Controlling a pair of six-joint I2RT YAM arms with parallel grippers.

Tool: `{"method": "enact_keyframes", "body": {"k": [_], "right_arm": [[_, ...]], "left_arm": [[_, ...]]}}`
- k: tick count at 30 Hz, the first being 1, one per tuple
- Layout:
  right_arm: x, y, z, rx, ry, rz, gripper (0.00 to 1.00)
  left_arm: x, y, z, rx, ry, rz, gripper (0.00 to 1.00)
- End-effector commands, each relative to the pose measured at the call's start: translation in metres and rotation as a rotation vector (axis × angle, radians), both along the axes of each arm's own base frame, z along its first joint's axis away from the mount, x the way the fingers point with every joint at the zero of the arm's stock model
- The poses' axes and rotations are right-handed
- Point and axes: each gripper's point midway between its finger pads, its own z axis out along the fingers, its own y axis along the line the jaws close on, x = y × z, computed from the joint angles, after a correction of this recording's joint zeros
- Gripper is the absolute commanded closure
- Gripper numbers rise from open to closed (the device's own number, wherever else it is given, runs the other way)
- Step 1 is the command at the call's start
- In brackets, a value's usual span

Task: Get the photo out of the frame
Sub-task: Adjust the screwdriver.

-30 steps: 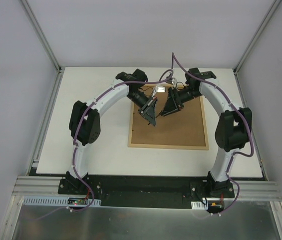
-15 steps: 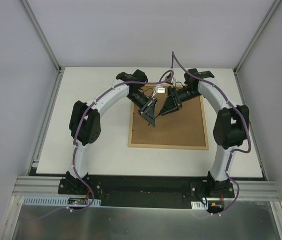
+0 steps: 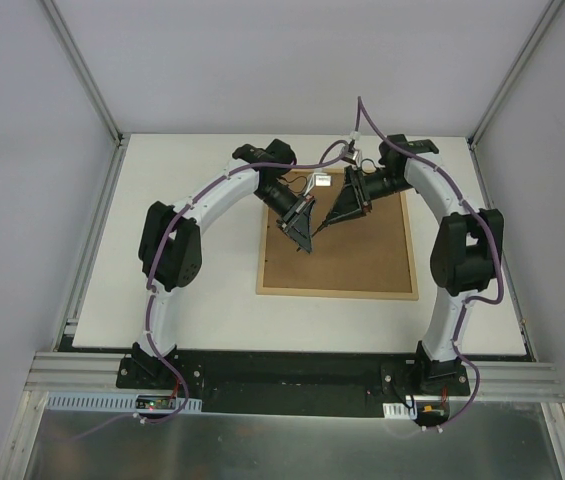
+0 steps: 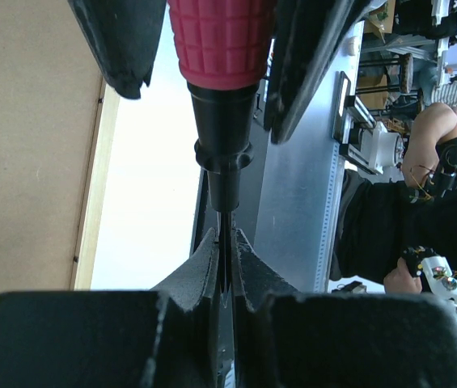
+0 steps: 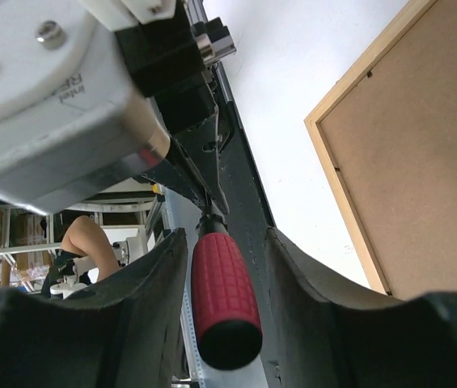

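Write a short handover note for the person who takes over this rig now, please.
Left gripper: shut on the thin shaft of the red-handled tool.
Right gripper: jaws on both sides of the tool's red handle; a firm grip cannot be told.
Frame: flat on the table, brown back up, both grippers over its far left part.
Photo: not visible.
Done: nothing; the back is in place.
To do: open the back, take out the photo.

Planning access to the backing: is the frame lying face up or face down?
Face down: the frame shows its brown fibreboard back, lying flat on the table.
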Motion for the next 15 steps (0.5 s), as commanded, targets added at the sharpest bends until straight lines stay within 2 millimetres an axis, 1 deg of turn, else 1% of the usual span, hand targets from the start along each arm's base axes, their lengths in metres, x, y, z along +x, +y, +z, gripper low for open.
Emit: {"method": "enact_keyframes", "body": {"k": [1, 8, 13, 14, 15], "right_arm": [[-0.001, 0.002, 0.018, 0.068, -0.032, 0.01, 0.54], [-0.008, 0.008, 0.018, 0.074, -0.028, 0.036, 0.56], [-0.016, 0.016, 0.017, 0.083, -0.018, 0.067, 0.57], [-0.019, 0.018, 0.017, 0.083, -0.016, 0.076, 0.57], [-0.022, 0.02, 0.017, 0.082, -0.014, 0.087, 0.6]], "left_arm": [[-0.007, -0.003, 0.024, -0.076, -0.037, -0.025, 1.0], [-0.006, -0.004, 0.026, -0.079, -0.026, -0.023, 1.0], [-0.005, -0.005, 0.024, -0.077, -0.019, -0.023, 1.0], [-0.005, -0.006, 0.025, -0.079, -0.023, -0.023, 1.0], [-0.005, -0.006, 0.025, -0.079, -0.02, -0.023, 1.0]]}}
